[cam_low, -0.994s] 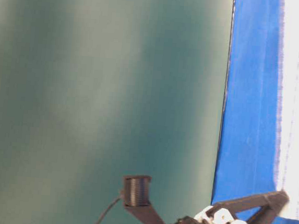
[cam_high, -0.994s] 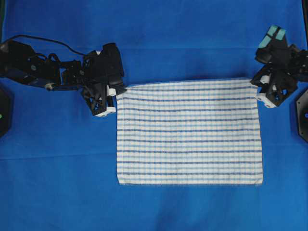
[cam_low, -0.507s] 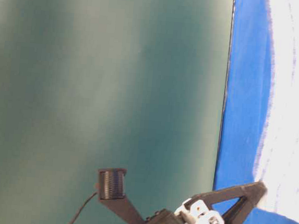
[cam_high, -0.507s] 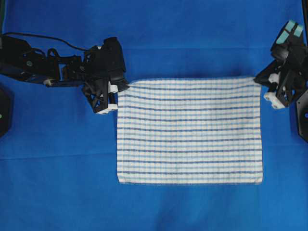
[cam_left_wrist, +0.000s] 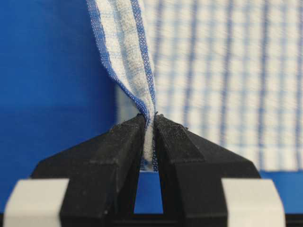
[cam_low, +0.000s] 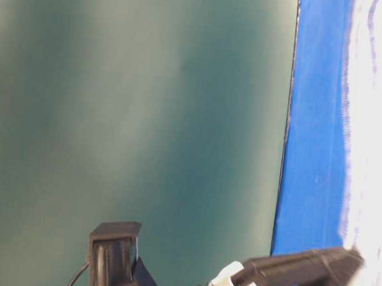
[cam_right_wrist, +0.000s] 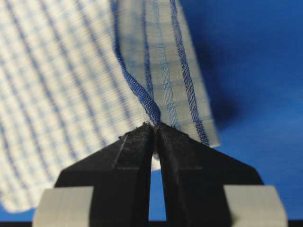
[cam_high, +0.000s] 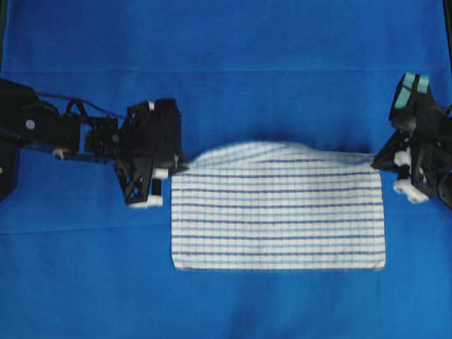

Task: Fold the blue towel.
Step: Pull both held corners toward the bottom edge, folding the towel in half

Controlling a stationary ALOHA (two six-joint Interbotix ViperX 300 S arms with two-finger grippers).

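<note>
Two corners carry everything: the blue-striped white towel (cam_high: 279, 208) lies mid-frame on the blue-covered tabletop (cam_high: 226, 63), its upper edge lifted and sagging. I judge it light and limp. Left gripper (cam_left_wrist: 149, 119) and right gripper (cam_right_wrist: 154, 126) have jaws pinching those hemmed corners.

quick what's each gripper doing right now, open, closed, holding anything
Left gripper: closed, pinching a corner of the blue-striped white towel.
Right gripper: closed, pinching the towel's other far corner.
</note>
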